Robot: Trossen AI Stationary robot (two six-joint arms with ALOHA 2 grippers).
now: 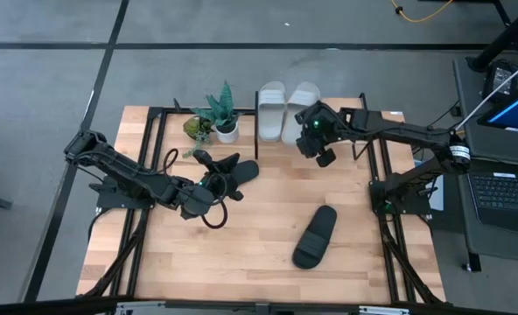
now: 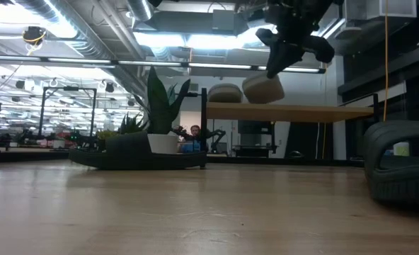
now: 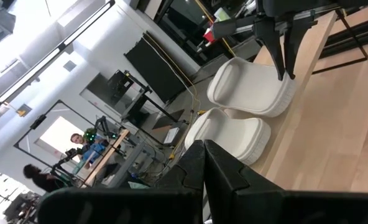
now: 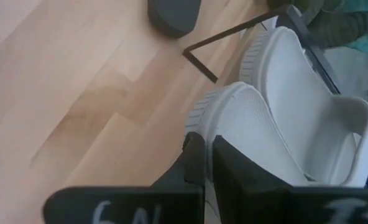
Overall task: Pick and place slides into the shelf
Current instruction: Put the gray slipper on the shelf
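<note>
Two pale grey-white slide sandals (image 1: pixel 285 111) placed at the light wooden shelf (image 1: pixel 364 118), table's 12 o'clock.
The right gripper (image 1: pixel 316 144) is shown closed and empty beside them; the left gripper (image 1: pixel 213 184) is also closed and empty.

a robotics lab: exposed ceiling ducts (image 2: pixel 89 32), more arm rigs (image 2: pixel 54 95) behind, laptop (image 1: pixel 508 188) beside the table (image 1: pixel 268 249)
</note>
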